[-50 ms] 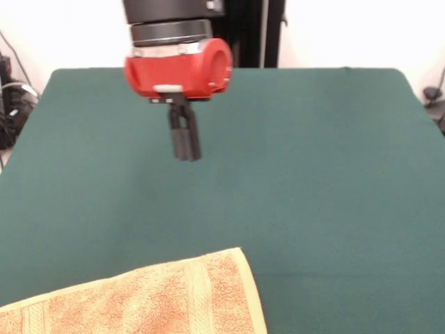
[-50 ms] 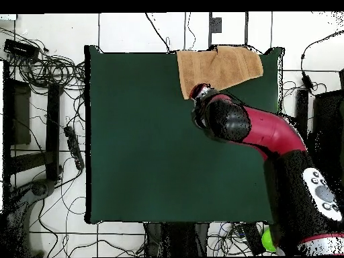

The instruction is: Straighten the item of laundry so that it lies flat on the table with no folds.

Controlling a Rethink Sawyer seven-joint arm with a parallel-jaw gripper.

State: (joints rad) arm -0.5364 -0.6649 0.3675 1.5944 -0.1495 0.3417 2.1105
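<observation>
One small orange-tan towel [image 1: 139, 299] lies at the edge of the table [image 1: 313, 174], which is covered in plain dark green cloth. From the front the towel fills the lower left of the picture, running out past the bottom and left edges, so only part of it shows; its right-hand edge curves down along a flat woven border, and two more flat bands run across the terry pile, one near that edge and one farther left. What shows of it looks smooth. From overhead the towel [image 2: 218, 67] sits at the top edge of the table [image 2: 148, 148], right of the middle, its upper edge level with or just over the table's rim and its lower left part hidden under the arm. The red and black arm [image 2: 269, 131] reaches in from the lower right in that view, its wrist ending near the towel's lower left corner. From the front the pincer [image 1: 186, 154] hangs from a red housing [image 1: 179, 68], above bare green cloth and well apart from the towel. Its two dark fingers [image 1: 182, 136] are pressed close together and nothing is held between them.
</observation>
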